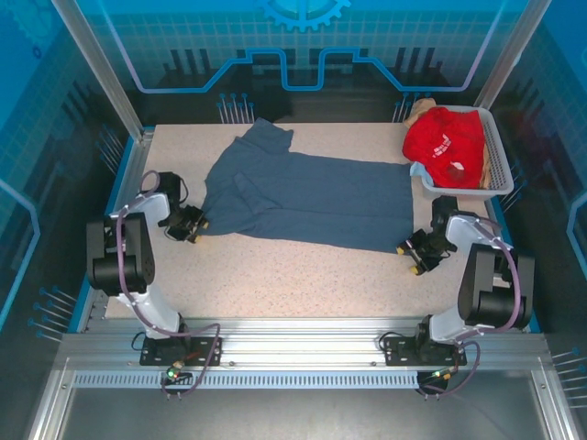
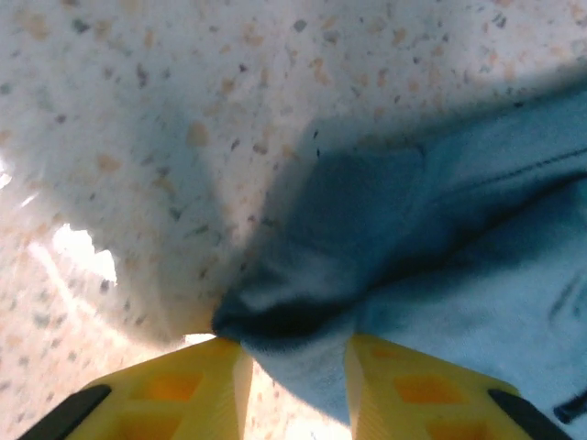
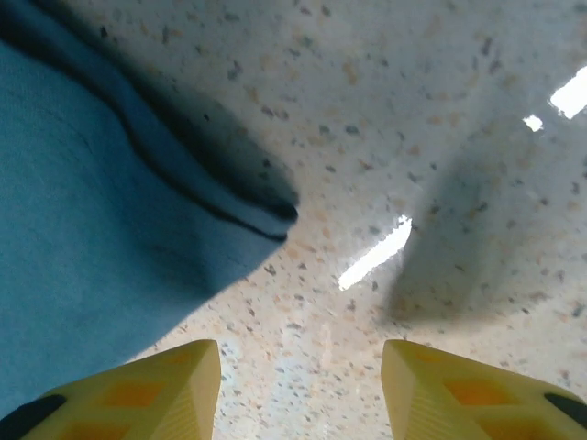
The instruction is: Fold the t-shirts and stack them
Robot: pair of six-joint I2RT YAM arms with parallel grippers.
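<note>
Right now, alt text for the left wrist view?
A bunched edge of the blue shirt sits between two parted yellow fingers at the bottom of the frame. Speckled table lies behind it, upper left.

The right gripper [image 3: 298, 390] is hovering low with its two yellow fingers [image 3: 156, 394] standing wide apart over the bare speckled table [image 3: 440, 137], while a hemmed corner of the slate-blue t-shirt [image 3: 83, 229] is lying just beyond the left-hand finger.

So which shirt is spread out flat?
The blue shirt, laid out on the table; the red shirt sits bunched in the basket.
</note>
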